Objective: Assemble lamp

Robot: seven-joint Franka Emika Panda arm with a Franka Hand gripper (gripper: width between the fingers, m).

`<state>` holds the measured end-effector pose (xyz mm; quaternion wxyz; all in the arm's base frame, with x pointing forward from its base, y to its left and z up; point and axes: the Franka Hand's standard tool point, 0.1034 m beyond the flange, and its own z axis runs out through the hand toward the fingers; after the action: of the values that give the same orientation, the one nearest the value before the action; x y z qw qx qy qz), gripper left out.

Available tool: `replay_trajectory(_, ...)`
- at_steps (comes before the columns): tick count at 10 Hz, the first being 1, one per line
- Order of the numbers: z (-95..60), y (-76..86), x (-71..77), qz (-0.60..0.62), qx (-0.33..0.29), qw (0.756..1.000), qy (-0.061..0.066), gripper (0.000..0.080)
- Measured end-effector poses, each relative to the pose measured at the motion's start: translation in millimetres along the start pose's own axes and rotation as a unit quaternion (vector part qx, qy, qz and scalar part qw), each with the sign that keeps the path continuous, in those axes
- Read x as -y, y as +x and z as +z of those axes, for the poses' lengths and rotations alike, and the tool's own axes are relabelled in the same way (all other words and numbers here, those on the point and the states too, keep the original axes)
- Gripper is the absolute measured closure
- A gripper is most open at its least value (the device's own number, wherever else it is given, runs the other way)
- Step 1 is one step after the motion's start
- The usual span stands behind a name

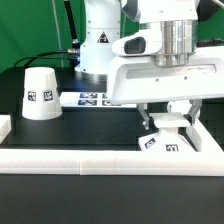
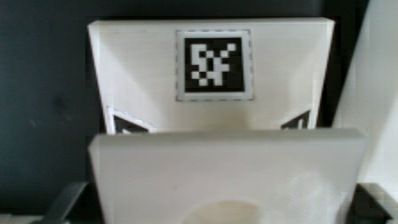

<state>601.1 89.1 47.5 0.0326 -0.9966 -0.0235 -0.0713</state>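
Note:
The white lamp base (image 1: pixel 166 141) stands at the exterior view's right, with black-and-white tags on its side, close to the white rail there. My gripper (image 1: pixel 170 120) is down over it, one finger on each side of its raised top. In the wrist view the base (image 2: pixel 214 110) fills the picture, showing a tag and a round socket (image 2: pixel 231 210). My gripper (image 2: pixel 221 206) has its dark fingers (image 2: pixel 64 205) pressed against both edges of the near block. The white cone shade (image 1: pixel 40 93) stands alone at the exterior view's left. The bulb is partly in view behind my gripper.
The marker board (image 1: pixel 88 98) lies flat behind the middle of the table. A long white border rail (image 1: pixel 100 160) runs along the front, with further rail pieces at the left (image 1: pixel 5 126) and right (image 1: pixel 208 142). The arm's white body (image 1: pixel 100 40) stands at the back.

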Motion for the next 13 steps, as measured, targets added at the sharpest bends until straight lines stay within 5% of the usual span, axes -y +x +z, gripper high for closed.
replay_trajectory(7, 1.5, 8.7, 7.7, 0.006, 0.001, 1.000, 0.002, 0.0263)
replay_trajectory(8, 1.9, 6.0, 8.9, 0.000, 0.001, 1.000, 0.002, 0.0263)
replay_trajectory(10, -1.3, -7.4, 16.0, -0.017, 0.008, 1.000, 0.002, 0.0114)
replay_trajectory(13, -14.0, -33.9, 21.7, -0.035, 0.014, 0.999, 0.001, 0.0103)
